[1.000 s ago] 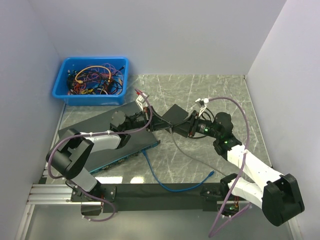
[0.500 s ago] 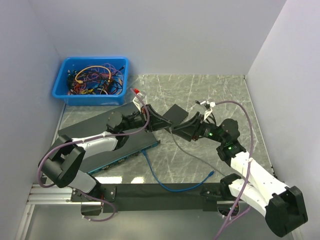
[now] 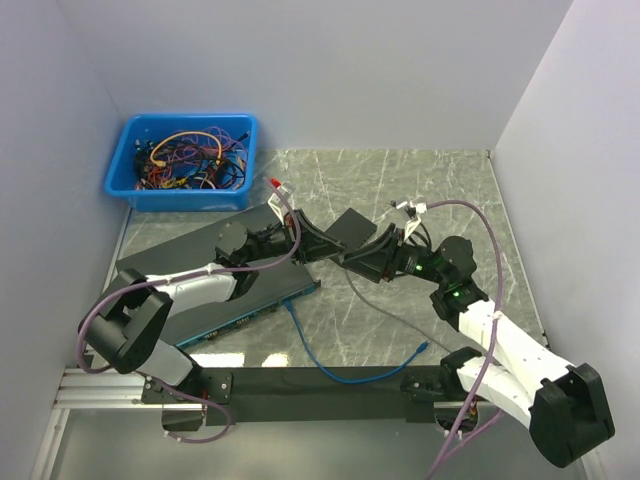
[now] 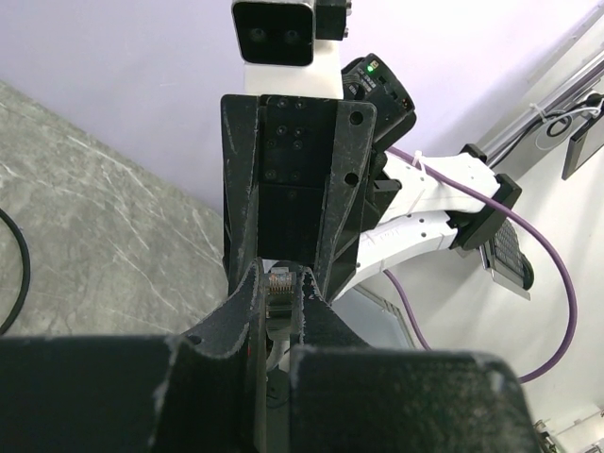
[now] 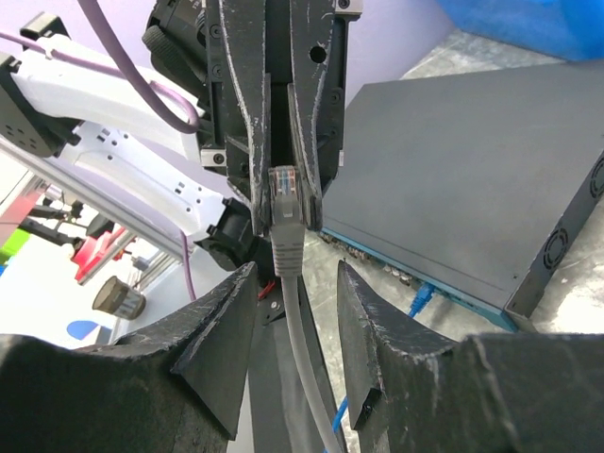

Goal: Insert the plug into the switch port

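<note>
Right arm has swung in and risen a little, so the right gripper (image 5: 294, 274) faces the left one, jaws parted on either side of the grey cable (image 5: 300, 377) and gripping nothing. Just beyond, the plug (image 5: 286, 193) sits pinched in the clenched left gripper (image 4: 280, 279). It looks like light, hard plastic with a brittle clip on a limp cable, best held by the body's flat sides. The switch (image 5: 453, 160) lies farther off.

Right gripper (image 5: 294, 278) crowds the left gripper (image 5: 285, 189) head-on, switch (image 5: 472, 170) just beside.
</note>
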